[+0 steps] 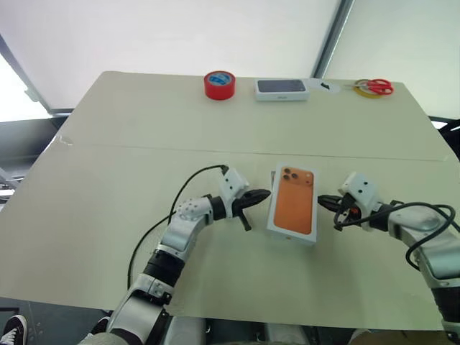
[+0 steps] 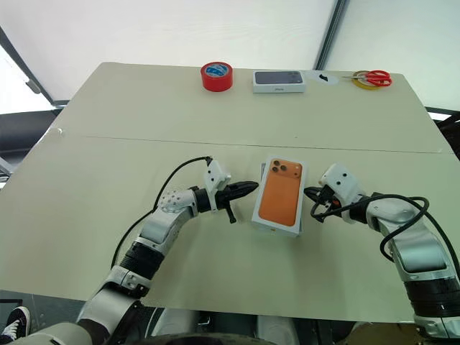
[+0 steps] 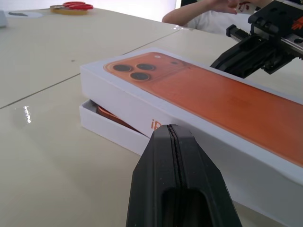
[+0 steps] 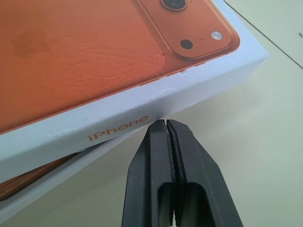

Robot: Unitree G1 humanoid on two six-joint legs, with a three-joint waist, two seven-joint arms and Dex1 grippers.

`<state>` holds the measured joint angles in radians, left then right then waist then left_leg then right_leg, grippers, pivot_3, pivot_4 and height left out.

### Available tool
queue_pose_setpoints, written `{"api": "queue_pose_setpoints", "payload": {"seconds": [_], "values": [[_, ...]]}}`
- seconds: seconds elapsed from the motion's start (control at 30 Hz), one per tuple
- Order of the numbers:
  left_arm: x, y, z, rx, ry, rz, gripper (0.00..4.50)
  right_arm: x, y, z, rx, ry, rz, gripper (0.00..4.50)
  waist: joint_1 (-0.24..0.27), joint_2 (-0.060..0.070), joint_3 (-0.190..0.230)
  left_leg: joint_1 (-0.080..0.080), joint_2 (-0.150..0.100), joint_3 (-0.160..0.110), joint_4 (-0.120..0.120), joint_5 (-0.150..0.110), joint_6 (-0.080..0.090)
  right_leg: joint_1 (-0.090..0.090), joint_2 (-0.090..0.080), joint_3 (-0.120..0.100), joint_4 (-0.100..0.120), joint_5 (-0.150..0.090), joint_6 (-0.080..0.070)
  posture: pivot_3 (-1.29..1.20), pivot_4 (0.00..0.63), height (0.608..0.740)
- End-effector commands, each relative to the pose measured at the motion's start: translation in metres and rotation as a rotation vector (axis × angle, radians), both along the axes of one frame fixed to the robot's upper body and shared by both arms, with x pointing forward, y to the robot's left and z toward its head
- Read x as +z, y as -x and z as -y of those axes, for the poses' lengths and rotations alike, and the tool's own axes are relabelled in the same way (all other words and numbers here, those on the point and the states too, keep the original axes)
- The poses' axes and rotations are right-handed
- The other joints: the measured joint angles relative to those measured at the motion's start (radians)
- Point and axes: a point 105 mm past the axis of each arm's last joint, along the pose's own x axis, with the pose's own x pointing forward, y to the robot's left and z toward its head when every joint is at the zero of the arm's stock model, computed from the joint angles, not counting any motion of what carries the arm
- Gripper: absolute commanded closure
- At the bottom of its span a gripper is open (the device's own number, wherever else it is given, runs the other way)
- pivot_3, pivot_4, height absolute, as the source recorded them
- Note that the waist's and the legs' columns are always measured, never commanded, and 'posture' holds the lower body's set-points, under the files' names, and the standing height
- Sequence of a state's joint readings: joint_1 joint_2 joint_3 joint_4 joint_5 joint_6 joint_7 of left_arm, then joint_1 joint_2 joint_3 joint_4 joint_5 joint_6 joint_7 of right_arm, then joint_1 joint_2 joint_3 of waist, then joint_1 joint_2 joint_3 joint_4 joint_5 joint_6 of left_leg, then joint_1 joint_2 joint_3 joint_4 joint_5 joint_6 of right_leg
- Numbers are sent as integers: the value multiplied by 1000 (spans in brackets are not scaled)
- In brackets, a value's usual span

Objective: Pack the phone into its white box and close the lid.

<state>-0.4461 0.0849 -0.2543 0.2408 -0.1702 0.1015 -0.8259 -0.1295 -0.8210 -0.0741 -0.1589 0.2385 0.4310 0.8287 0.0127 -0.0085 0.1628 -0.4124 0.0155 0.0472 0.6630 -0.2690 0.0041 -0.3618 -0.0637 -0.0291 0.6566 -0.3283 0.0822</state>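
Note:
The lid [image 1: 295, 200], orange on top with a printed camera cluster, lies askew over the white box [image 3: 106, 126] in the middle of the table. Its side walls stand above the base rather than down around it. A sliver of the orange phone [image 3: 113, 118] shows in the gap under the lid. My left gripper [image 1: 262, 194] is shut, its tip level at the lid's left long side. My right gripper [image 1: 323, 201] is shut too. Its tip [image 4: 165, 124] sits against the lid's right side wall just below the orange lettering.
At the far edge of the table stand a red tape roll [image 1: 219, 84], a dark-topped white box [image 1: 282, 88] and red-handled scissors [image 1: 375, 86] on a yellow ring. A person's arm [image 3: 208, 14] shows beyond the table. A seam [image 1: 144, 149] crosses the tabletop.

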Motion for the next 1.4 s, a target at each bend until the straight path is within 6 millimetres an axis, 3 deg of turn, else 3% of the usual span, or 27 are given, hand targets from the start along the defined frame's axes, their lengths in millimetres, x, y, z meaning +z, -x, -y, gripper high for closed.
{"api": "queue_pose_setpoints", "payload": {"seconds": [0.03,0.27,0.7,0.93,1.13,1.27,1.4], "values": [[10,8,4,-29,14,35,4500,4,-4,-4,20,19,35,4436,1,0,0,0,0,0,0,0,0,0,0,0,0,0,0,0,150,740],[10,13,9,-44,16,29,4500,5,-11,-1,17,58,52,4436,1,0,0,0,0,0,0,0,0,0,0,0,0,0,0,0,150,740],[8,19,-3,-43,-7,29,4500,0,-4,3,36,83,30,4436,0,0,0,0,0,0,0,0,0,0,0,0,0,0,0,0,150,740],[14,24,1,-65,-11,44,4500,-1,-6,11,28,123,35,4436,1,0,0,0,0,0,1,0,0,0,0,0,1,0,0,0,150,740],[18,2,-16,36,-13,59,4500,10,-21,15,-25,94,83,4436,-1,0,0,1,0,0,1,0,0,0,0,0,1,0,0,0,150,740],[24,-9,-5,59,16,73,4500,8,-24,5,-9,68,89,4436,3,0,0,1,0,0,1,0,0,1,0,0,1,0,0,0,150,740],[22,-9,8,39,17,65,4500,8,-26,2,-5,65,95,4436,1,0,0,1,-1,1,2,1,-2,1,0,0,1,0,0,0,150,740]]}}
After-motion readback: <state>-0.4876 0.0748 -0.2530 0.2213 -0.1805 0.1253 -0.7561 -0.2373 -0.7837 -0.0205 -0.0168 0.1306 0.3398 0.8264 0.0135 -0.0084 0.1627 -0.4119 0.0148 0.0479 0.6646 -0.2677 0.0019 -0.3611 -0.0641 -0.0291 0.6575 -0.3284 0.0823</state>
